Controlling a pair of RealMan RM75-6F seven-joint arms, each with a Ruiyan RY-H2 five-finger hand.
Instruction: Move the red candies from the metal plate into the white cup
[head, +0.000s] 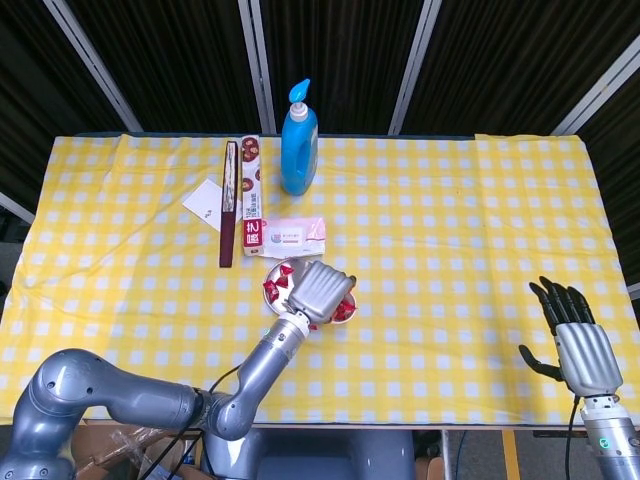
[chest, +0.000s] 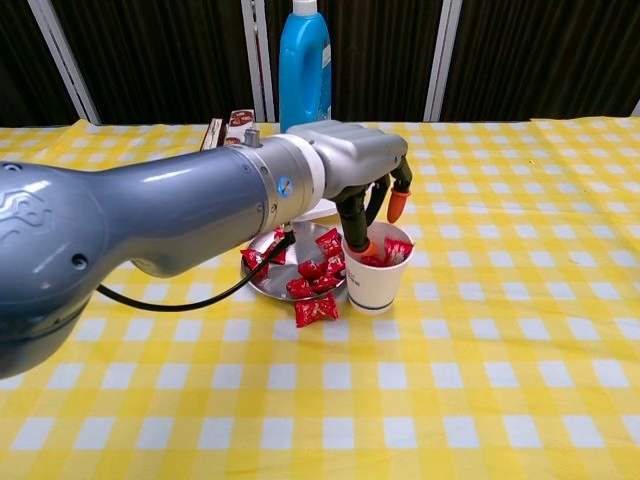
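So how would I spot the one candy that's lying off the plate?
Find the blue bottle, then come toward the near edge to the metal plate beside the white cup. The stray candy lies on the cloth just in front of the plate, alone.

I see the left hand (chest: 372, 195) directly over the cup (chest: 376, 283), fingertips (chest: 369, 247) at its rim. Cup sits just right of the plate (chest: 262, 284), touching it. One candy (chest: 315, 311) lies on the table in front of the plate. Bottle (head: 298, 141) is behind them. Right hand (head: 578, 345) is well apart, at the near right table edge.
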